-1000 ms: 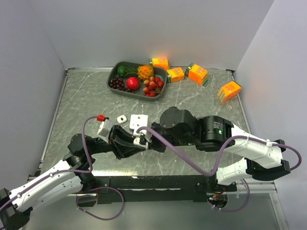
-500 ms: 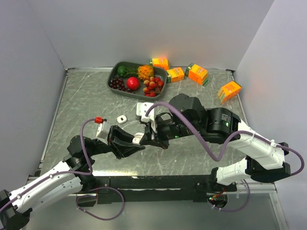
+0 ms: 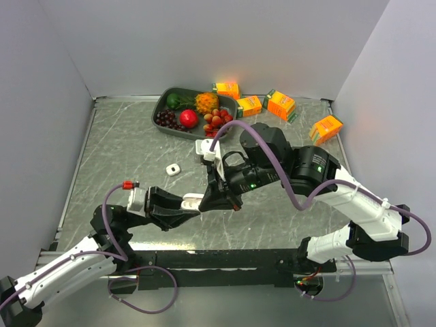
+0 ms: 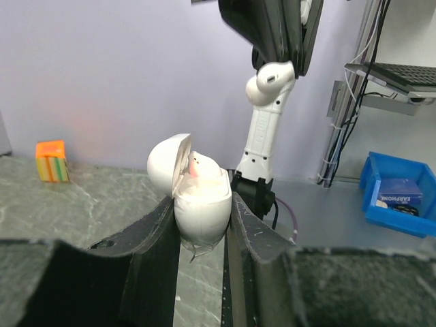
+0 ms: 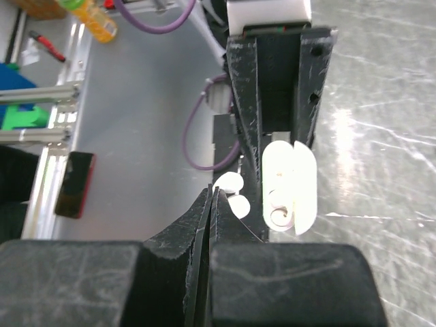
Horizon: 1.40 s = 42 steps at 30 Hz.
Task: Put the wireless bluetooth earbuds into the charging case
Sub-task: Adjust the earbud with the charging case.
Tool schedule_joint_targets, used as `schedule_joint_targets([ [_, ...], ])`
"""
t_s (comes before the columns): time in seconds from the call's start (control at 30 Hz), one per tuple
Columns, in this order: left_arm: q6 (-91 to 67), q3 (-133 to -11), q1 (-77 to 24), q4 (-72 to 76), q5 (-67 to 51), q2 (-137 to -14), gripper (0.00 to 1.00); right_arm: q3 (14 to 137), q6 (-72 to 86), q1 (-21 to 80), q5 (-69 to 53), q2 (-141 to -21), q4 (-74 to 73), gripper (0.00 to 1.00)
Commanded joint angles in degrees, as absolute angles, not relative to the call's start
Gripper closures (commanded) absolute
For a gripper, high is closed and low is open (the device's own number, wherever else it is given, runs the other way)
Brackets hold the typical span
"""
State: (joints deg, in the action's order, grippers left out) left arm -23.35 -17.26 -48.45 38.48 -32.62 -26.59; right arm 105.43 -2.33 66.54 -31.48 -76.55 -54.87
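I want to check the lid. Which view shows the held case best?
Left wrist: the case is close, lid open, gripped by the left tool. Right wrist looks down into it; the top view shows only a small white patch.

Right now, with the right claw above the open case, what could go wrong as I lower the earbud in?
1. The earbud sticks out from the tips of the shut right claw; a nudge could drop it.
2. The charging case is only pinched between the fingers of the left claw, so pressing down may tilt it.
3. Its open lid stands beside the opening; the descending claw might knock it shut.
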Motion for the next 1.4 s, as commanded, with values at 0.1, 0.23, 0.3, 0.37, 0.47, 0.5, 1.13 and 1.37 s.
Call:
schedule_joint_targets([
  [0.1, -20.6, -18.7, -48.3, 41.7, -32.3, -26.5, 0.99, 106.0, -0.8, 66.4, -35.4, -79.5, -53.9, 1.0],
  [0.23, -21.0, -19.2, -48.3, 41.0, -32.5, -27.0, 0.99, 106.3, -0.8, 66.5, -35.0, -80.4, -54.1, 1.0],
  [0.3, -21.0, -19.7, -48.3, 40.3, -32.6, -27.2, 0.99, 106.1, -0.8, 66.5, -34.4, -80.6, -54.0, 1.0],
  [0.37, -21.2, -20.0, -48.3, 39.6, -32.6, -27.2, 0.99, 106.1, -0.8, 66.7, -33.5, -80.8, -53.8, 1.0],
  [0.47, -21.4, -20.5, -48.3, 39.4, -33.4, -27.6, 0.99, 105.8, -0.9, 66.7, -32.3, -81.2, -54.0, 1.0],
  [0.5, -21.4, -20.6, -48.3, 39.5, -33.6, -27.8, 0.99, 105.6, -1.0, 66.7, -31.6, -81.1, -54.0, 1.0],
  [1.13, -19.1, -22.5, -52.1, 37.6, -33.3, -29.1, 0.99, 105.6, -1.1, 66.7, -28.9, -82.3, -54.1, 1.0],
  [1.37, -17.5, -22.9, -54.1, 36.2, -31.4, -28.9, 0.99, 105.7, -1.1, 66.7, -29.0, -82.6, -54.8, 1.0],
])
